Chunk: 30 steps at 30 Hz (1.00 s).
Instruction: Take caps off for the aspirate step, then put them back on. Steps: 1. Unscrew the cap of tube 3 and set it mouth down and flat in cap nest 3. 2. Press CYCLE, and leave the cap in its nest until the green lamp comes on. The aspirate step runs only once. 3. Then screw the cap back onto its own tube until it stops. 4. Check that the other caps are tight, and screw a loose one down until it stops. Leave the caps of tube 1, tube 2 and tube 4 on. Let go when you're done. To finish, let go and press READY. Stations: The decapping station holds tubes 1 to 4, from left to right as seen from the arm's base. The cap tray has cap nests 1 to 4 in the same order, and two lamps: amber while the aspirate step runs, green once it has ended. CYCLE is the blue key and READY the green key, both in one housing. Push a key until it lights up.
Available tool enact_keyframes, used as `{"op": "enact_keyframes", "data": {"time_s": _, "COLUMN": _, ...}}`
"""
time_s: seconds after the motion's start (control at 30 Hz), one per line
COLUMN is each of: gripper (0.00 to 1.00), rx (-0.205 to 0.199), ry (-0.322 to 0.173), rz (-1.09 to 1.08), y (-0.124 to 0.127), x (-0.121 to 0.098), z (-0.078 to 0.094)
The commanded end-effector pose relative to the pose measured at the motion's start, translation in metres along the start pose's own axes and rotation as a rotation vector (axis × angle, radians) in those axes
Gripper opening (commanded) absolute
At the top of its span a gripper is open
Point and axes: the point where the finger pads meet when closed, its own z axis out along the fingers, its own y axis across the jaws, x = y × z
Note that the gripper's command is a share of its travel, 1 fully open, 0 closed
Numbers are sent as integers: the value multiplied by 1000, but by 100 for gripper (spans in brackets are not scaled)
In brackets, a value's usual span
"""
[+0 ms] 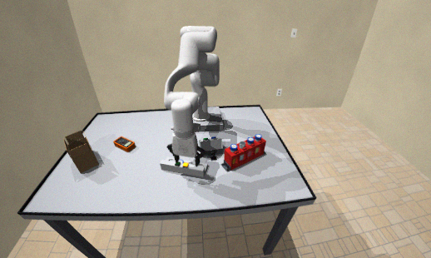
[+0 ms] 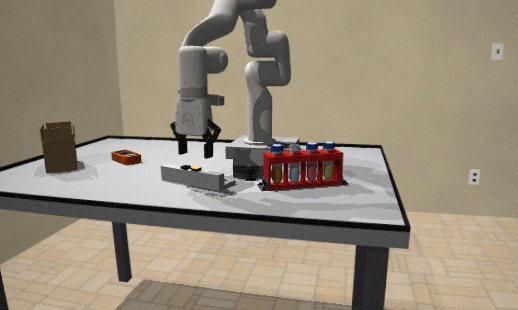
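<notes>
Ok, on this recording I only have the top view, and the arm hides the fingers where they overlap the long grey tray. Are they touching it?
Observer: No. In the exterior view the fingers hang above the cap tray, with table surface showing between tips and tray.
Operator: Anything held between them?
Observer: Nothing. They stand wide open and the background shows through the gap.
Operator: And the tube contents?
Observer: From the side, the red rack shows four liquids: amber, pale blue, pink and yellow-green, counted from the camera's left.

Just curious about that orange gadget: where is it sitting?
The flat orange device lies on the grey table, between the brown cardboard box and the white arm's open gripper.
</notes>
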Motion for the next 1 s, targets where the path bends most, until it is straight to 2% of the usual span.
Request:
{"op": "enact_keyframes", "data": {"time_s": 0.0, "gripper": 100, "rx": -11, "ry": 3, "rz": 0, "y": -8, "x": -36, "z": 1}}
{"op": "enact_keyframes", "data": {"time_s": 0.07, "gripper": 100, "rx": -11, "ry": 3, "rz": 0, "y": -10, "x": -43, "z": 2}}
{"op": "enact_keyframes", "data": {"time_s": 0.97, "gripper": 100, "rx": -11, "ry": 3, "rz": 0, "y": -10, "x": -43, "z": 2}}
